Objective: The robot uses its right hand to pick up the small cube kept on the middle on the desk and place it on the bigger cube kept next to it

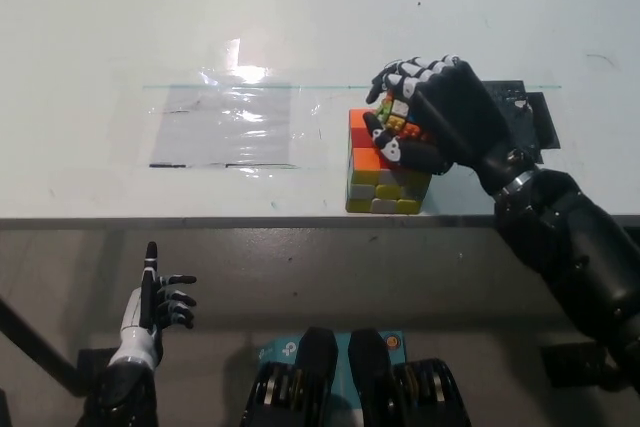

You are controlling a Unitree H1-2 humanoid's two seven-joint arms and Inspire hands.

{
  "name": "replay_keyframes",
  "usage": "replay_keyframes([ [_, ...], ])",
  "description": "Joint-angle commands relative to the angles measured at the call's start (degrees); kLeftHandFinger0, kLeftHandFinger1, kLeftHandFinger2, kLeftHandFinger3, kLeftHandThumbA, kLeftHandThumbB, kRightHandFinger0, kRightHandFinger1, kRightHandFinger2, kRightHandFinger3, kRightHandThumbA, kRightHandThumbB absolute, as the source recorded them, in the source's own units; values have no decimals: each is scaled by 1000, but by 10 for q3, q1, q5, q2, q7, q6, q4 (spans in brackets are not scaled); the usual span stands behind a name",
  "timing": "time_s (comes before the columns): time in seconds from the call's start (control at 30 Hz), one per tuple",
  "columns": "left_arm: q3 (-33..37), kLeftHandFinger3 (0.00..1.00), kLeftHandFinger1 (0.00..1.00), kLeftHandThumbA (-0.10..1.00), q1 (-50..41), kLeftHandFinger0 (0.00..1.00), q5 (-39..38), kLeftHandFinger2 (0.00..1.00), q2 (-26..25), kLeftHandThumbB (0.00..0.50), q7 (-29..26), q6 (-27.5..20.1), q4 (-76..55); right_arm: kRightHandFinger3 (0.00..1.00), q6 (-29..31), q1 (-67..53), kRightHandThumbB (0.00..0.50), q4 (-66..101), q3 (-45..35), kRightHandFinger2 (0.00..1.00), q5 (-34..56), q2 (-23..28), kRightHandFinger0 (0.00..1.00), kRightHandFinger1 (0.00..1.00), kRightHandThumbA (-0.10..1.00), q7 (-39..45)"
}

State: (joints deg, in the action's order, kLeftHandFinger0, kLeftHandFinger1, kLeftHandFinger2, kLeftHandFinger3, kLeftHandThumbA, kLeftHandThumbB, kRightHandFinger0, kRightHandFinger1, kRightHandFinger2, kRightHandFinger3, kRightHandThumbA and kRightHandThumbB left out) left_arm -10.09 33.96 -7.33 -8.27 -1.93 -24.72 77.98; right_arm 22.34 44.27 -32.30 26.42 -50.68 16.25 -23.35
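Head view: the right hand (430,117) was closed around the small cube (397,119), holding it on top of the big cube (385,175) near the desk's (300,17) front edge. The left hand (160,302) rested below the desk at lower left, empty, fingers spread. Clear tape (228,125) lay left of the cubes.

A lab test bench – bare white desk (120,27) with taped plastic sheet (228,125).
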Motion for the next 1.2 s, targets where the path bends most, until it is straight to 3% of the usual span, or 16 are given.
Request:
replay_keyframes([
  [0.0, 5, 90, 203, 1000, 19, 254, 4, 243, -13, 500, -9, -13, -4, 548, 26, 9, 239, 1, -5, 673, 10, -11, 0, 225, -100, -24],
  [0.1, 6, 112, 225, 1000, 19, 271, 5, 262, -14, 500, -7, -16, -3, 619, 24, 8, 217, 0, -3, 720, 7, -15, 0, 280, -100, -23],
  [0.37, 4, 136, 253, 1000, 21, 317, 1, 295, -15, 500, -5, -11, 0, 694, 2, 9, 246, 15, 5, 739, -10, -19, 0, 318, -100, -5],
  [0.4, 1, 141, 233, 1000, 22, 317, -2, 277, -14, 500, -5, -8, 0, 659, 1, 10, 166, 9, 6, 689, -14, -17, 0, 288, -100, -10],
  [0.47, 0, 143, 230, 1000, 22, 318, -3, 277, -13, 500, -7, -8, 0, 571, -10, 12, 88, 10, 8, 627, -20, -16, 0, 239, -100, -4],
  [0.53, 1, 134, 232, 1000, 22, 321, -1, 279, -13, 500, -8, -12, -1, 465, -13, 12, 65, 9, 8, 481, -21, -12, 0, 117, -100, 2],
  [0.63, 0, 110, 219, 1000, 21, 310, -2, 268, -12, 500, -10, -14, -1, 516, -18, 13, 1, 12, 13, 292, -34, 0, 0, 1, -100, 8],
  [0.7, 1, 119, 222, 1000, 21, 311, -1, 270, -12, 500, -11, -13, -1, 751, -34, 12, 0, 18, 14, 315, -41, 5, 0, 1, 0, 19],
  [0.73, 1, 117, 221, 1000, 20, 312, 0, 269, -11, 500, -11, -14, 0, 948, -45, 11, 35, 23, 17, 365, -53, 8, 2, 76, 254, 16],
  [0.77, 3, 110, 221, 1000, 20, 314, 2, 266, -11, 500, -14, -15, -1, 1000, -60, 9, 88, 31, 19, 659, -66, 11, 198, 359, 515, 22],
  [0.8, 4, 110, 221, 1000, 20, 314, 3, 266, -11, 500, -15, -15, -1, 1000, -68, 8, 82, 35, 21, 623, -70, 12, 151, 340, 549, 25],
  [0.83, 4, 108, 220, 1000, 20, 314, 3, 263, -11, 500, -15, -14, -1, 1000, -85, 7, 140, 44, 25, 902, -84, 16, 356, 588, 803, 37],
  [0.87, 2, 101, 219, 1000, 20, 312, 1, 262, -11, 500, -15, -10, -2, 1000, -117, 2, 330, 70, 27, 1000, -95, 20, 740, 1000, 977, 81],
  [0.9, 1, 96, 225, 1000, 20, 312, 0, 266, -11, 500, -15, -10, -2, 1000, -131, 0, 411, 83, 27, 1000, -100, 20, 957, 1000, 1000, 99],
  [0.97, 2, 94, 224, 1000, 20, 315, 0, 265, -12, 500, -13, -14, 0, 1000, -143, 0, 493, 96, 33, 1000, -110, 23, 1000, 1000, 1000, 116],
  [1.17, 2, 101, 231, 1000, 15, 337, 0, 273, -10, 500, -9, -21, 0, 1000, -147, -3, 500, 106, 35, 1000, -104, 20, 1000, 1000, 1000, 127],
])
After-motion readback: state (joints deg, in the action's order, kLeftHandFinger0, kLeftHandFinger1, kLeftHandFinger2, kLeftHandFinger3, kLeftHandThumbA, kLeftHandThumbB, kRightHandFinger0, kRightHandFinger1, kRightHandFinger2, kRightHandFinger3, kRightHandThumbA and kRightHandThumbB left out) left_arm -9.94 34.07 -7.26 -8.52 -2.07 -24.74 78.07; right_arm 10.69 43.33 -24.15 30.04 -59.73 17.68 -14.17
